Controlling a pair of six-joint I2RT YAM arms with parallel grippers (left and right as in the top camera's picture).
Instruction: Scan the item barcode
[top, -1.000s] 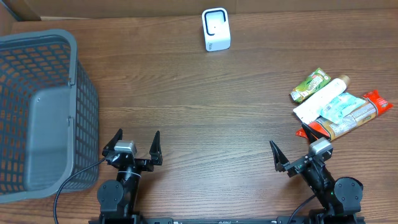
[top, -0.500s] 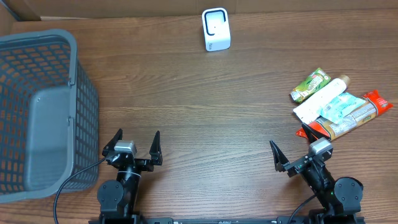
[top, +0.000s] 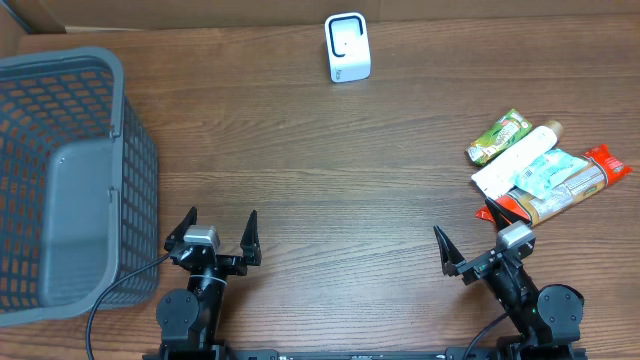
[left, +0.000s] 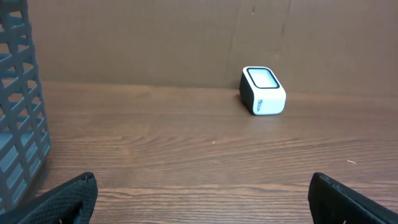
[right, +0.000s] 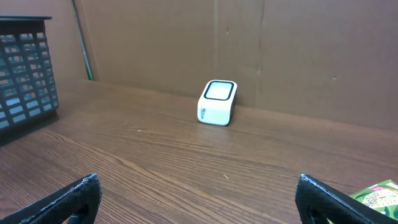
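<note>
Grippers: I see left gripper (top: 221, 215), right gripper (top: 468, 236) both spread wide, empty.
Scanner (top: 347, 47): far side.
Items (top: 520, 160): heaped at right.

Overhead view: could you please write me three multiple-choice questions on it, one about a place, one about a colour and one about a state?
1. Where does the scanner stand?
A at the near edge; B at the far edge of the table; C at the left edge.
2. What colour is the basket?
A red; B white; C grey.
3. How are the left claw and the right claw?
A both open and empty; B both shut; C left shut, right open.

Answers:
1 B, it sits by the back edge, far from both arms.
2 C, its mesh walls are grey.
3 A, both sets of jaws stand wide apart with nothing between them.
</note>
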